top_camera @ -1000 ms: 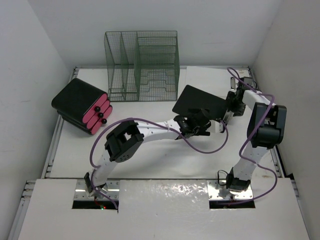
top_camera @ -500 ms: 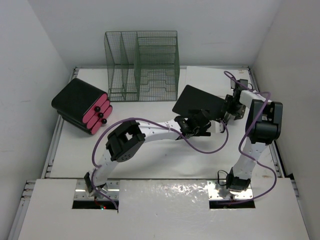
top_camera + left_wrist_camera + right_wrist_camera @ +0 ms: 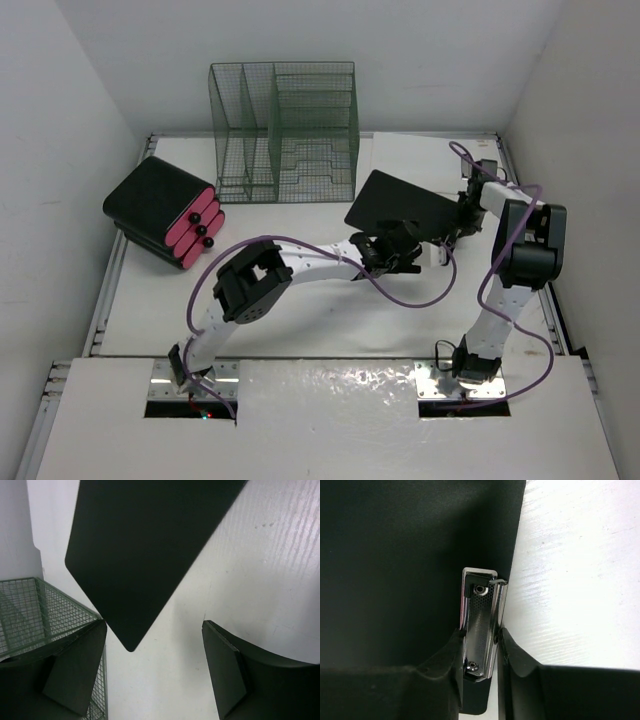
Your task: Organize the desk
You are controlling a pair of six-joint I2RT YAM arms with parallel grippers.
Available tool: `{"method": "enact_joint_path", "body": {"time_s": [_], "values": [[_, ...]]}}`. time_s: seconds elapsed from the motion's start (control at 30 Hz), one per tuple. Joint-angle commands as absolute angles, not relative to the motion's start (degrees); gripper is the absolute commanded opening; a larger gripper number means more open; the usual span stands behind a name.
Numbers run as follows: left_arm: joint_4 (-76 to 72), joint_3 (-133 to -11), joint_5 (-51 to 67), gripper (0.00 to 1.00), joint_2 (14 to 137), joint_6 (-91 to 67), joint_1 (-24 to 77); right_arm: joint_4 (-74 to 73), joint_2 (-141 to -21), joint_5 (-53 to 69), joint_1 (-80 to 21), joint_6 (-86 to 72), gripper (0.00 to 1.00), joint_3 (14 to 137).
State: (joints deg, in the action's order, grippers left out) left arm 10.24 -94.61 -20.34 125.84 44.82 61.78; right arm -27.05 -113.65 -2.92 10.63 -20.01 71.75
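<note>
Plainly, the right tool [image 3: 480, 635] has its two fingers pressed against either side of the metal clip [image 3: 481, 610] of a black clipboard [image 3: 395, 570], closed to a narrow grip on that clip. The left tool [image 3: 154, 630] stands wide open with nothing between its fingers, just beside the clipboard's rounded corner. The board looks thin, stiff and light, with a smooth face that would probably slip, so the clip seems the soundest hold, though the board may swing about it. The bench [image 3: 300, 310] beneath both arms fills the floor of the white-walled enclosure. It is rigid and fixed, nothing to take hold of, and its smooth top should let flat things slide. It is large, flat and white with a faint streaked sheen, and metal rails run along its side edges. A green wire-mesh file sorter [image 3: 283, 130] stands at its far edge, and a black case with pink drawer fronts [image 3: 165, 212] sits at the far left.
</note>
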Motion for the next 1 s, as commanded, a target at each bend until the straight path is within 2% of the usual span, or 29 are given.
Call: {"method": "enact_joint_path", "body": {"time_s": [0.0,0.1,0.2,0.23,0.27,0.47,0.73,0.97], "values": [[9.05,-96.06,-20.31,0.75,127.61,45.18,61.79,-28.22,-114.53,-3.08,10.46,-19.34,0.1,68.47],[9.67,-95.8,-18.99,0.76,128.93,46.66,62.31,-27.6,-112.94,-2.03,10.46,-18.55,0.0,67.41],[8.53,-94.49,-17.93,0.78,129.64,49.65,63.19,-27.95,-111.01,0.43,10.46,-18.19,0.0,67.41],[7.83,-94.05,-17.76,0.95,129.64,51.05,63.37,-28.38,-110.66,1.92,10.46,-17.93,0.0,68.2],[6.6,-93.78,-17.32,0.99,129.73,51.5,63.54,-29.35,-110.65,2.63,10.46,-17.84,0.0,68.73],[4.92,-97.81,-14.95,1.0,132.44,51.59,63.55,-32.17,-108.82,5.8,10.37,-17.31,0.0,70.23],[10.45,-98.18,-8.7,1.0,133.86,53.52,64.07,-32.26,-104.77,10.63,10.37,-17.93,0.0,70.14],[5.37,-100.01,-17.21,0.99,137.37,52.73,64.69,-33.31,-103.54,11.16,10.37,-18.11,0.0,70.4]]}}
